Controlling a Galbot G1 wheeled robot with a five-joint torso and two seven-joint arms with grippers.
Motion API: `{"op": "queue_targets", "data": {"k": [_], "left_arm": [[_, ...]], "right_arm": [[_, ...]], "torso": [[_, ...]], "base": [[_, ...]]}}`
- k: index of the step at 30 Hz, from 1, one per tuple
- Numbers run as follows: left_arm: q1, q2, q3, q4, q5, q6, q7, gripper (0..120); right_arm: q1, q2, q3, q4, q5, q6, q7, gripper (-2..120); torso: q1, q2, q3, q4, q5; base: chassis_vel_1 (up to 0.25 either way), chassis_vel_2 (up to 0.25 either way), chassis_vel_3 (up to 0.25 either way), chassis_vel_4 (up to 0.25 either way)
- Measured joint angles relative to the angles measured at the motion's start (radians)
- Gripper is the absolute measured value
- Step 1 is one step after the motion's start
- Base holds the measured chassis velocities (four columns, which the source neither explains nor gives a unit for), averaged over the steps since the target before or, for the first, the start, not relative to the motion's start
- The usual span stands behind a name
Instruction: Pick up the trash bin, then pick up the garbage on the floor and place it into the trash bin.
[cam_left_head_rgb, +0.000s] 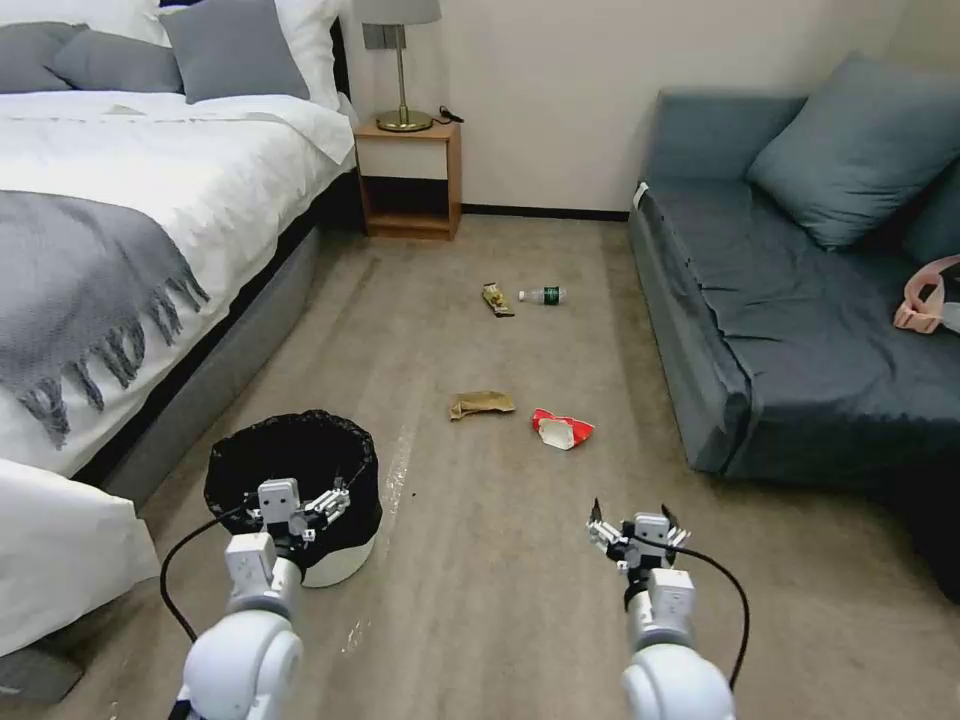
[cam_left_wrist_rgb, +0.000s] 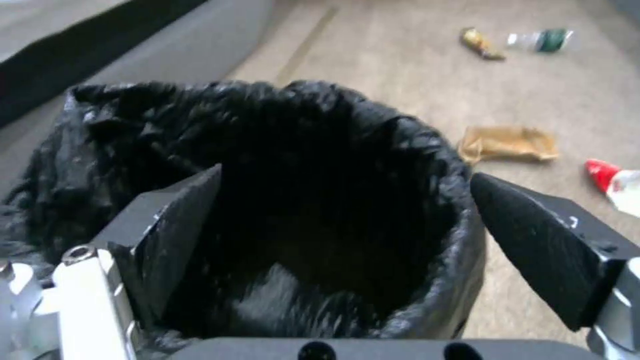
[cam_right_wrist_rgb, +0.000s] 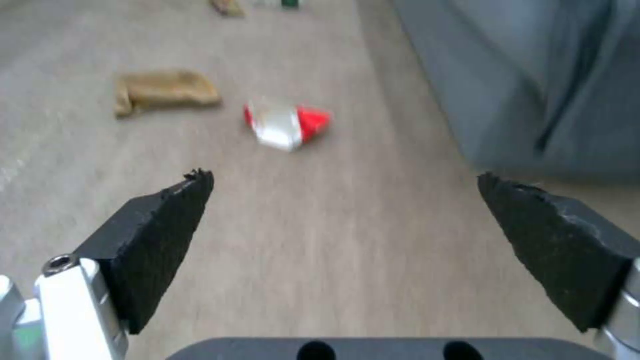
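Note:
The trash bin (cam_left_head_rgb: 292, 462), white with a black bag over its rim, stands on the floor by the bed. My left gripper (cam_left_head_rgb: 333, 502) is open at its near rim. In the left wrist view one finger (cam_left_wrist_rgb: 177, 235) hangs over the bin's mouth (cam_left_wrist_rgb: 320, 200) and the other (cam_left_wrist_rgb: 533, 240) is outside the rim. My right gripper (cam_left_head_rgb: 632, 517) is open above bare floor, holding nothing. The garbage lies ahead: a brown paper bag (cam_left_head_rgb: 481, 403), a red-and-white carton (cam_left_head_rgb: 562, 429), a yellow-brown wrapper (cam_left_head_rgb: 496, 298) and a clear bottle (cam_left_head_rgb: 543, 295). The bag (cam_right_wrist_rgb: 163, 90) and carton (cam_right_wrist_rgb: 285, 122) lie beyond the right fingers.
A bed (cam_left_head_rgb: 130, 200) with a grey throw runs along the left. A blue-grey sofa (cam_left_head_rgb: 800, 300) lines the right, with a pink item (cam_left_head_rgb: 925, 295) on it. A wooden nightstand (cam_left_head_rgb: 408, 180) with a lamp stands at the far wall. Open floor lies between bed and sofa.

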Motion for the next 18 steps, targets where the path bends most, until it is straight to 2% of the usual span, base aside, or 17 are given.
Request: {"op": "queue_targets", "data": {"k": [1,3,5,8,18], "left_arm": [[-0.012,0.018,-0.017,-0.009,-0.018,0.013,-0.014,100],[-0.013,0.023,-0.020,-0.011,-0.024,0.018,-0.015,100],[-0.014,0.031,-0.028,-0.012,-0.030,0.019,-0.014,100],[-0.014,0.036,-0.035,-0.012,-0.034,0.018,-0.012,100],[-0.002,0.038,-0.039,-0.009,-0.039,-0.010,-0.007,100]], "right_arm": [[0.008,-0.013,-0.005,0.002,-0.001,-0.011,0.003,100],[0.009,-0.015,-0.010,-0.002,-0.001,-0.015,0.003,100],[0.012,-0.014,-0.012,-0.010,-0.011,-0.015,0.003,100],[0.012,-0.007,-0.019,-0.016,-0.021,-0.014,0.002,100],[0.000,0.007,-0.016,-0.026,-0.045,0.009,-0.002,100]], "torso": [[0.000,0.000,0.000,-0.0004,-0.0002],[0.000,0.000,0.000,-0.0004,0.0011],[0.000,0.000,0.000,-0.0005,-0.0005],[0.000,0.000,0.000,-0.0004,0.0007],[0.000,0.000,0.000,-0.0004,0.0004]], "base": [[0.000,0.000,0.000,0.000],[0.000,0.000,0.000,0.000],[0.000,0.000,0.000,0.000],[0.000,0.000,0.000,0.000],[0.000,0.000,0.000,0.000]]}}
